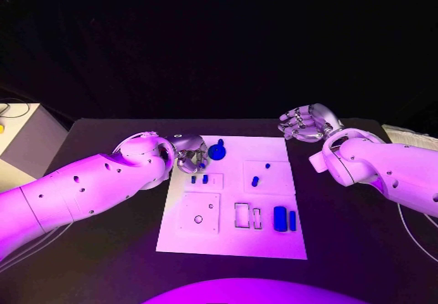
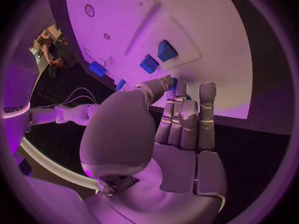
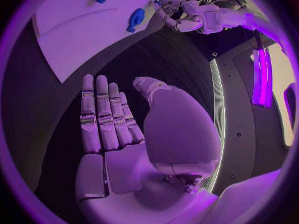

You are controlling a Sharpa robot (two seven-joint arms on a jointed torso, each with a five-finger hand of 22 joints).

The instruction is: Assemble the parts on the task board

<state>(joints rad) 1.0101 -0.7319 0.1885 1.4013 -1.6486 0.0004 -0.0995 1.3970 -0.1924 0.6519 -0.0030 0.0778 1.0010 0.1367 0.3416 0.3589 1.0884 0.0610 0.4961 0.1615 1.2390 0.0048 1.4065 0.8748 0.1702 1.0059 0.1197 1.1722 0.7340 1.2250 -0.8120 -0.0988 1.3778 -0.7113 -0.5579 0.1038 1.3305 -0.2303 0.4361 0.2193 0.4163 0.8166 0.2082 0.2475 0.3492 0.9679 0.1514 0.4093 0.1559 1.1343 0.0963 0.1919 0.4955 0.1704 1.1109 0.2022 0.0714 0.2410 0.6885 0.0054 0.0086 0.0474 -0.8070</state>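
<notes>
Task board (image 1: pixel 233 240) lies flat mid-surface, white, w/ square panels on it. Blue parts on the board: a round part (image 1: pixel 217 151) near the far edge, just beside the left hand; two small pegs (image 1: pixel 199 179) in the panel below it; two more small bits (image 1: pixel 256 181) in the panel to their right; two upright bars (image 1: pixel 285 218) near the board's right side, next to two outlined rectangular slots (image 1: pixel 246 215). Near-left panel (image 1: pixel 198 214) has a small round hole.

Left hand (image 1: pixel 191 156) sits over the board's far-left corner, fingers curled in toward the thumb. In left wrist view the left hand (image 2: pixel 177 119) has fingertips (image 2: pixel 207 90) pointing toward two blue blocks (image 2: pixel 158 56) on a raised panel; holds a small blue part between thumb and fingertips, tho the fingertip area is partly hidden by the hand itself.

Right hand (image 1: pixel 307 121) is off the board, above the dark surface (image 1: pixel 365 240) past the far-right corner, well apart from the parts. In right wrist view the right hand (image 3: pixel 115 122) is flat, fingers straight together, thumb out, grasping nothing – released. That view also shows the round part (image 3: pixel 135 19) and the left hand (image 3: pixel 173 12) beyond it.
</notes>
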